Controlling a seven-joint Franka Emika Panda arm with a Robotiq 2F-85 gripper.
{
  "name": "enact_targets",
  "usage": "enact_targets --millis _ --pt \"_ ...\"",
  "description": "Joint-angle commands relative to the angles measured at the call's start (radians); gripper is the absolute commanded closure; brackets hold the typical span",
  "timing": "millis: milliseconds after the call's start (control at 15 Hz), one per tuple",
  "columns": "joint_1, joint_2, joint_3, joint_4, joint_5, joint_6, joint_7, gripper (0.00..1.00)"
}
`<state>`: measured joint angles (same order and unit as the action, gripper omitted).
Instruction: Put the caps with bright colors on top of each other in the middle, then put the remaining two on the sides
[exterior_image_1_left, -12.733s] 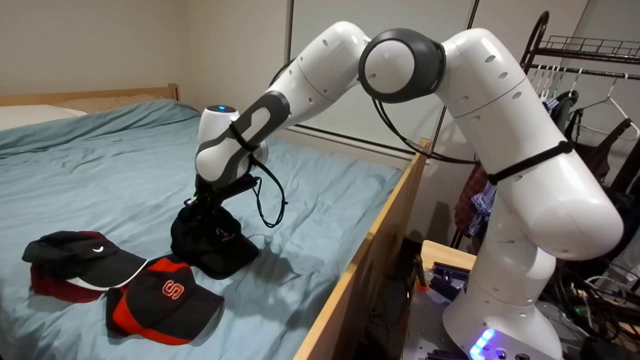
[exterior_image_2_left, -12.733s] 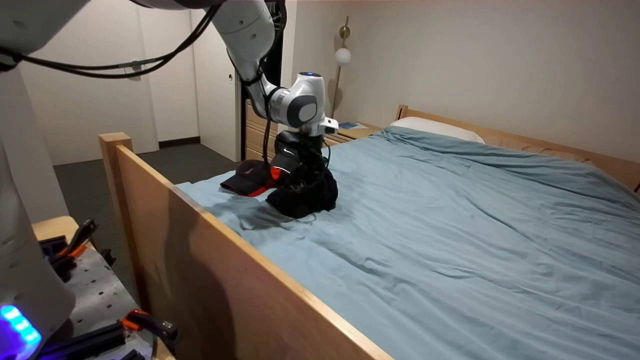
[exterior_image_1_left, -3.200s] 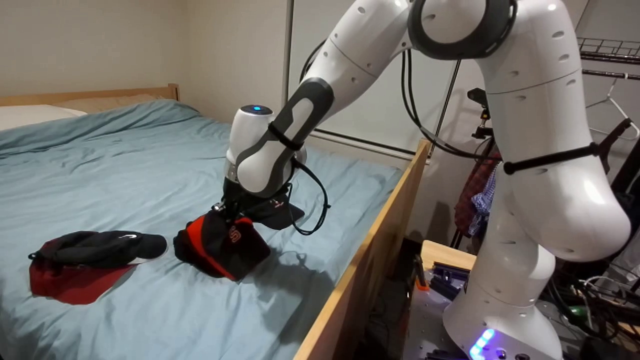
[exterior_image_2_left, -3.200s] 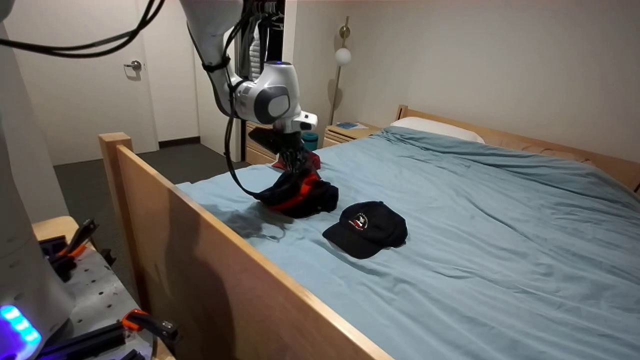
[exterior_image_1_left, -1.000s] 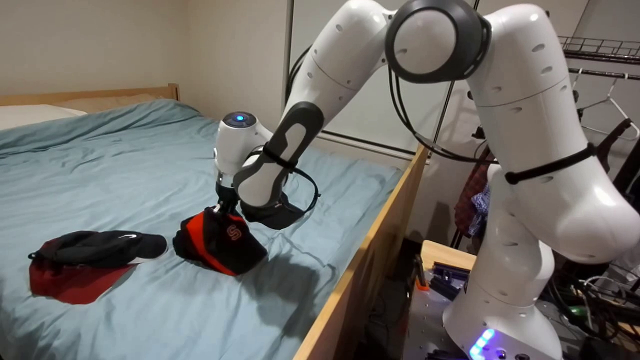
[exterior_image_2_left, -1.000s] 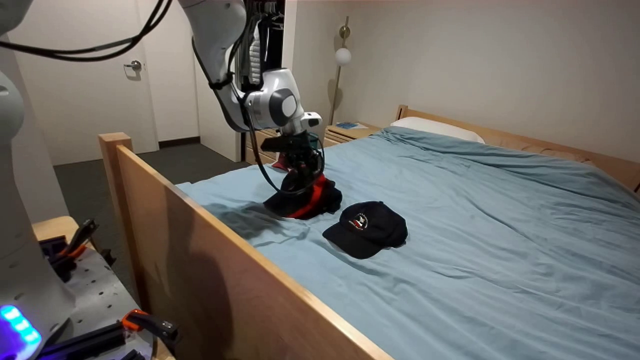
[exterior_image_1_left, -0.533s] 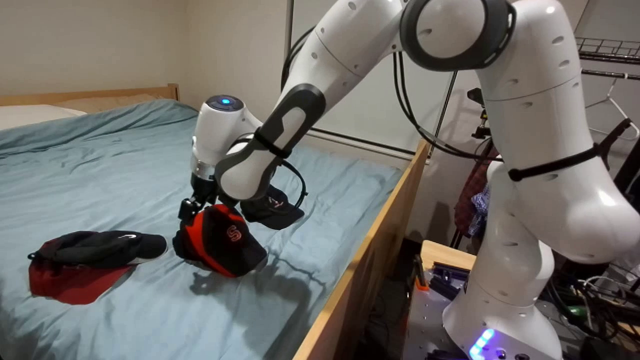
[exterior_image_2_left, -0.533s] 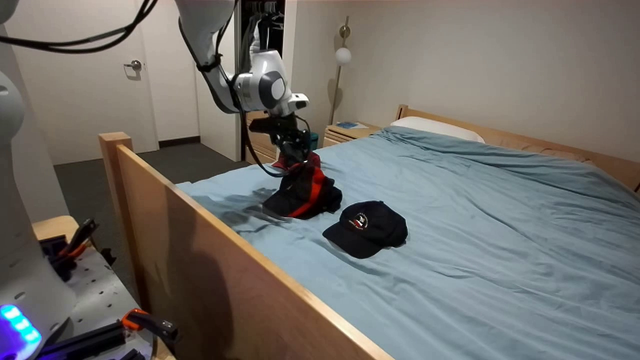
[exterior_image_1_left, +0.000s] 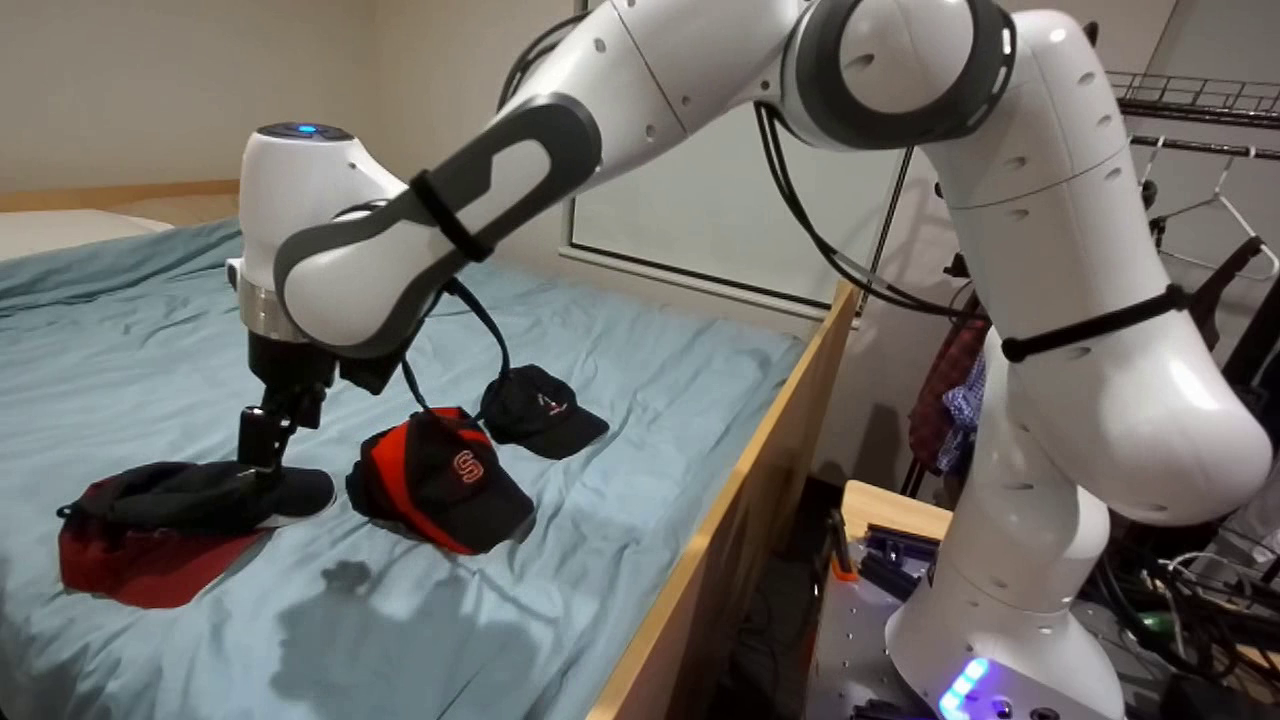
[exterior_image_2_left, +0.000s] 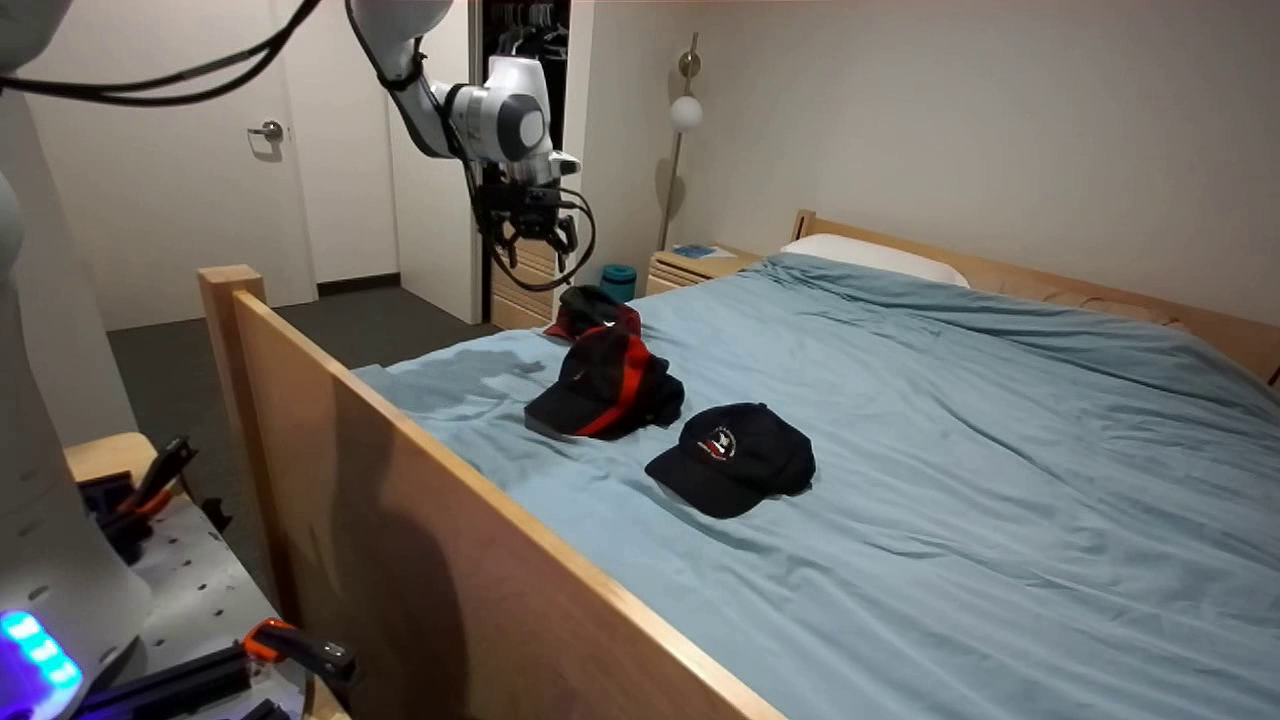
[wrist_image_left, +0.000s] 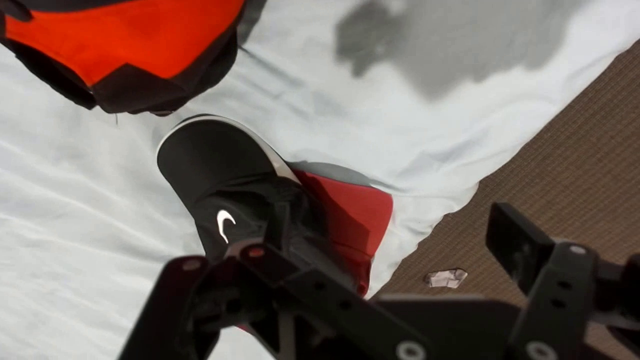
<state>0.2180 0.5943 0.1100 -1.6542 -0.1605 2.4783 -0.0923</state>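
Wrist view crops red-striped cap (wrist_image_left: 135, 37); my gripper (wrist_image_left: 393, 222) hides part of white-logo cap (wrist_image_left: 215, 155) (itself covering some of red cap (wrist_image_left: 357, 205)). Lettering (exterior_image_2_left: 717, 443) on badge cap (exterior_image_2_left: 755, 460) unreadably small.

A wrinkled blue blanket (exterior_image_2_left: 950, 480) stretches between a wooden footboard (exterior_image_2_left: 500, 600) and a headboard (exterior_image_2_left: 1000, 269), where a white pillow (exterior_image_2_left: 880, 257) lies. In an exterior view, papers (exterior_image_2_left: 695, 250) rest on a wooden nightstand (exterior_image_2_left: 735, 262), with a round white wall lamp (exterior_image_2_left: 686, 112), a teal cylinder (exterior_image_2_left: 618, 280), an open closet (exterior_image_2_left: 558, 95), and a door (exterior_image_2_left: 200, 230) with a metal handle (exterior_image_2_left: 268, 130) also showing, while black-and-orange clamps (exterior_image_2_left: 315, 655) sit near the footboard. In an exterior view, clothes (exterior_image_1_left: 963, 400) hang at a black rack (exterior_image_1_left: 1200, 147) beyond the footboard, and in the wrist view a small crumpled scrap (wrist_image_left: 446, 278) lies on a brown carpet (wrist_image_left: 550, 150) just past the blanket's edge.
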Motion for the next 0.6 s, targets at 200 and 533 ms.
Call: enact_targets --millis 200,533 --pt "-0.001 0.093 -0.006 0.113 -0.026 -0.022 -0.046 0.0" --pt "0.005 0.296 -0.009 0.358 -0.098 -0.034 -0.188 0.0"
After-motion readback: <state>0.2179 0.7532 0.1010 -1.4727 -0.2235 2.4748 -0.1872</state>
